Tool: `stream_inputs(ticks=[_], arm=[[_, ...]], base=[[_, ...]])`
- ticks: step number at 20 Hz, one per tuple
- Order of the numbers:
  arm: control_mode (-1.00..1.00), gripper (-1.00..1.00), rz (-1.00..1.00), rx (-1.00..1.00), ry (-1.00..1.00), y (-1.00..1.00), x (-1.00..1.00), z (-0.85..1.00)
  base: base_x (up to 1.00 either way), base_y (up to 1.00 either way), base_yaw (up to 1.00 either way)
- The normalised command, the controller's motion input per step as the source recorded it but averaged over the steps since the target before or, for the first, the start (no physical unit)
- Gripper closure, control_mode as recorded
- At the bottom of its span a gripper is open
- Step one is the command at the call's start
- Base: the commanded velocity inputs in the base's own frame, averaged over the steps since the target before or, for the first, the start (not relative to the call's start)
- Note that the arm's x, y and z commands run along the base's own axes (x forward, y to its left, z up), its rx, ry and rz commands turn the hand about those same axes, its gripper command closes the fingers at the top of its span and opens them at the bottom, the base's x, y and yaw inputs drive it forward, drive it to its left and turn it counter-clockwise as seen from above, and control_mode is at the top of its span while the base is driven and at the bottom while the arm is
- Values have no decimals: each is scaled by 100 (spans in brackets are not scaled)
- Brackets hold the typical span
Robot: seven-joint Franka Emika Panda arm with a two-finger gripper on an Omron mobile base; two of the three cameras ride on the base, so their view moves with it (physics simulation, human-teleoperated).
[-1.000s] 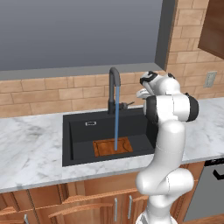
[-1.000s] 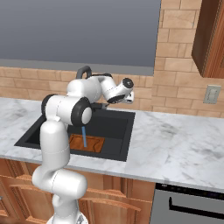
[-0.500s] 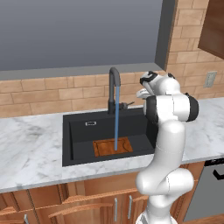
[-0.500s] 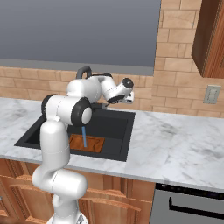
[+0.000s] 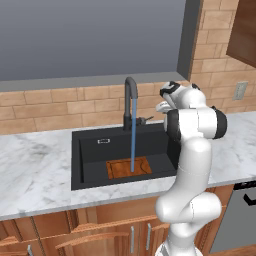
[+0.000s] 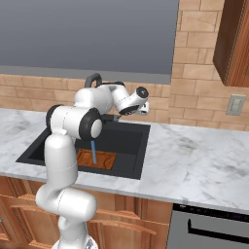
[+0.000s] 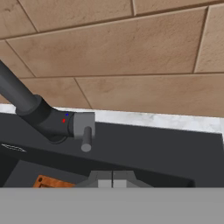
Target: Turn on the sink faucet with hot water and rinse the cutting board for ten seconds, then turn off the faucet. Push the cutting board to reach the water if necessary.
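The black sink (image 5: 90, 157) is set into the marble counter, and the reddish-brown cutting board (image 5: 120, 170) lies flat on its floor. The black gooseneck faucet (image 5: 130, 97) is running. A thin blue stream of water (image 5: 133, 135) falls onto the board's right half. My gripper (image 5: 161, 106) hangs above the sink's right rear corner, right of the faucet, shut on nothing. In the hand view the fingertips (image 7: 105, 179) are pressed together, and the grey lever (image 7: 86, 135) sticks out from the faucet base (image 7: 48, 120) just ahead and to the left, apart from them. A corner of the cutting board (image 7: 52, 181) shows below.
Brick backsplash (image 7: 131, 57) rises right behind the faucet, under a window. The marble counter (image 6: 194, 160) runs on both sides of the sink. A wall outlet (image 6: 236, 104) and a wooden upper cabinet (image 6: 233, 44) are at the right, and an appliance front (image 6: 214, 228) sits below the counter.
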Motion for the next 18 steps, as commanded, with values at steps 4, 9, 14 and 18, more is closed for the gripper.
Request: stream_inputs(ticks=[4, 9, 14, 18], arm=[[-100, 100, 0, 0, 0, 0, 0, 0], [-100, 100, 0, 0, 0, 0, 0, 0], [-100, 100, 0, 0, 0, 0, 0, 0], [-100, 100, 0, 0, 0, 0, 0, 0]], base=[[0, 0, 0], [0, 0, 0], [0, 0, 0], [0, 0, 0]])
